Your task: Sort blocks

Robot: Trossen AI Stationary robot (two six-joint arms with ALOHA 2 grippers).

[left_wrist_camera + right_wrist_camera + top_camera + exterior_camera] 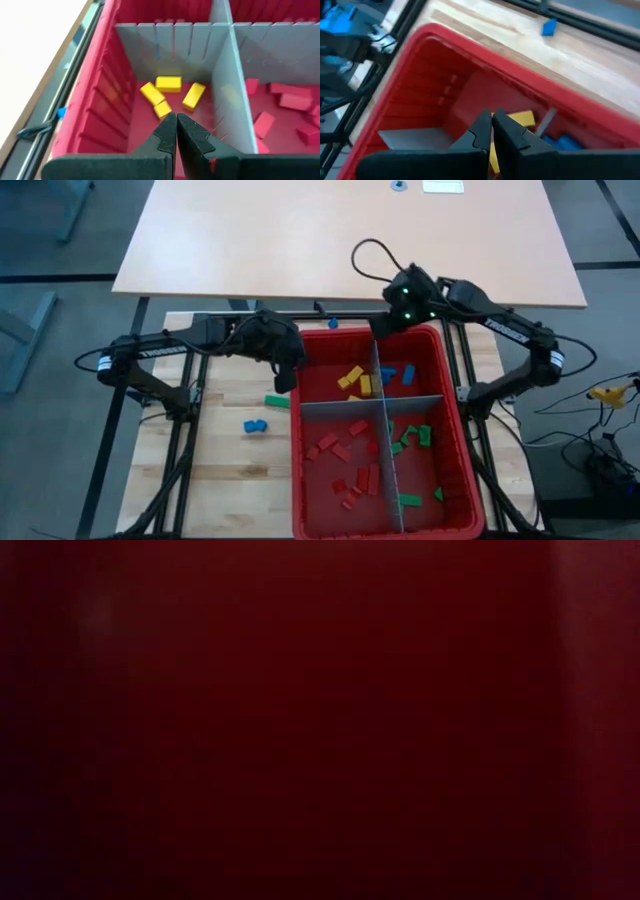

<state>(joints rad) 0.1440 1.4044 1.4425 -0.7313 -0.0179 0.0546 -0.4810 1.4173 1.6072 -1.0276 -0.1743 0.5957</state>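
You are working between picks: the red bin (pixel 470 510) is already holding most of the blocks, split by grey dividers (pixel 383 430) into four compartments. The yellow blocks (pixel 352 378) are lying in the bin's far-left compartment, blue ones (pixel 397 374) in the far-right, red ones (pixel 345 455) in the near-left and green ones (pixel 415 436) in the near-right.

Your left gripper (pixel 285 375) is hanging at the bin's left rim, just over the yellow compartment. Its wrist view is showing the fingers (pixel 165 135) pressed together with nothing between them. Your right gripper (pixel 385 325) is hovering at the bin's far rim, its fingers (pixel 482 131) likewise closed and empty.

Three blocks are still lying outside: a green block (pixel 277 401) just left of the bin, a blue block (pixel 256 425) a little farther left, and another blue one (pixel 332 323) just beyond the bin's far rim. In my judgement the next move is opening the left fingers and dropping onto the green block, the nearest stray.

The high view alone is showing the strays and all four compartments. The wrist views alone are settling the fingers' state. The low view is showing nothing but dark red, probably the bin's wall right in front of the lens.
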